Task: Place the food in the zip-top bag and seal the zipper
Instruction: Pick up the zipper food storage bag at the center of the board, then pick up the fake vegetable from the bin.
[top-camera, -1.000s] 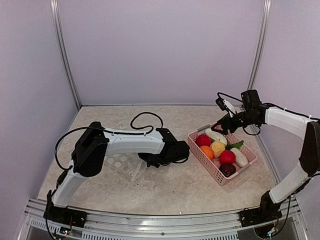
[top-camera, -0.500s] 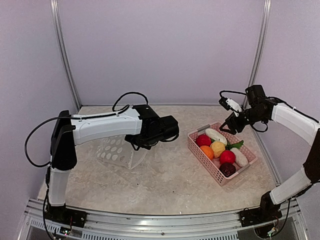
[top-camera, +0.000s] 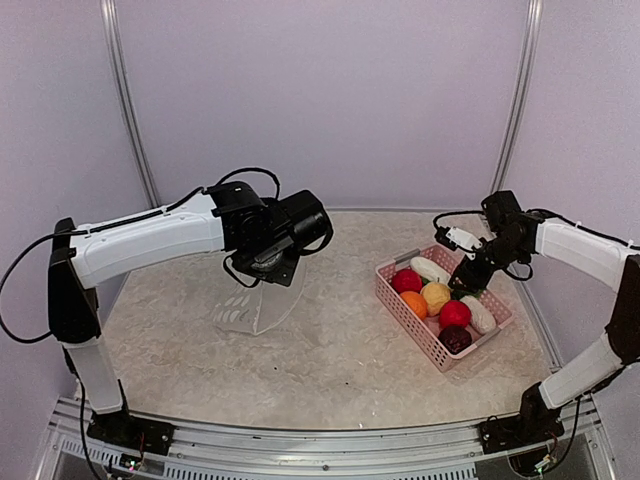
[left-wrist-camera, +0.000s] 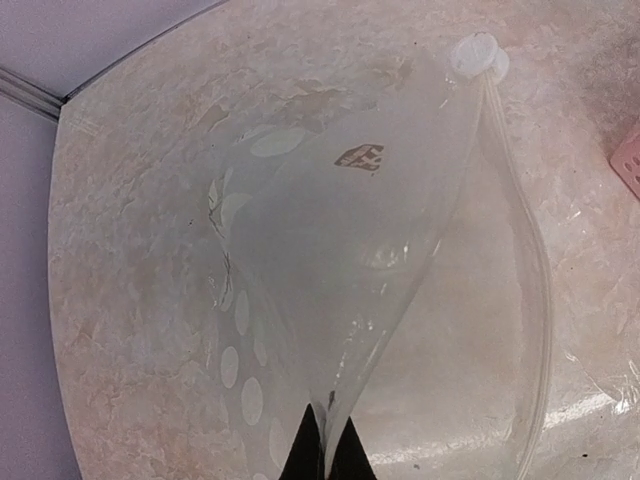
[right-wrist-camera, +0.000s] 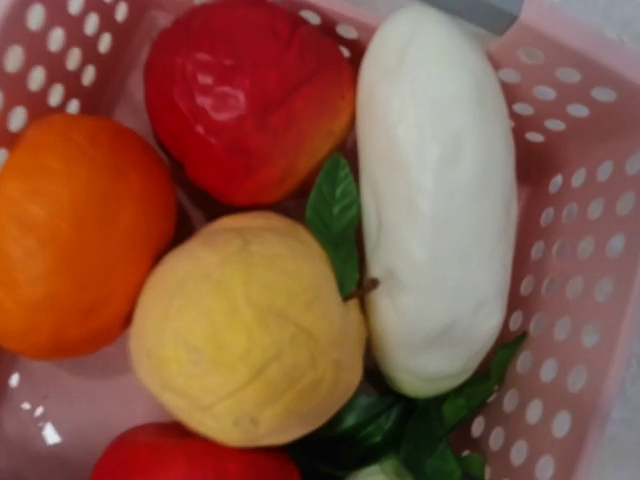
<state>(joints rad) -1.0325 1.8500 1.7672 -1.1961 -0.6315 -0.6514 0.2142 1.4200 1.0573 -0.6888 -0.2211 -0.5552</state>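
My left gripper (top-camera: 263, 272) is raised above the table and shut on an edge of the clear dotted zip-top bag (top-camera: 255, 305), which hangs from it down to the table. In the left wrist view the fingertips (left-wrist-camera: 311, 452) pinch the bag (left-wrist-camera: 330, 250); the pale zipper (left-wrist-camera: 530, 260) runs down its right side. My right gripper (top-camera: 467, 279) hovers low over the food in the pink basket (top-camera: 425, 345); its fingers do not show in the right wrist view. The food there is a red fruit (right-wrist-camera: 250, 95), an orange (right-wrist-camera: 75, 235), a yellow fruit (right-wrist-camera: 245, 340), a white oblong piece (right-wrist-camera: 435, 200) and a green leaf (right-wrist-camera: 335, 215).
More food lies in the basket's near end: a second red ball (top-camera: 455, 313), a white piece (top-camera: 478, 313) and a dark purple ball (top-camera: 455, 339). The basket's holed wall (right-wrist-camera: 580, 200) is close to the right wrist. Metal posts stand at the back corners.
My left arm has lifted the bag's held edge up and back to the left. My right gripper has moved from behind the basket down over the food.
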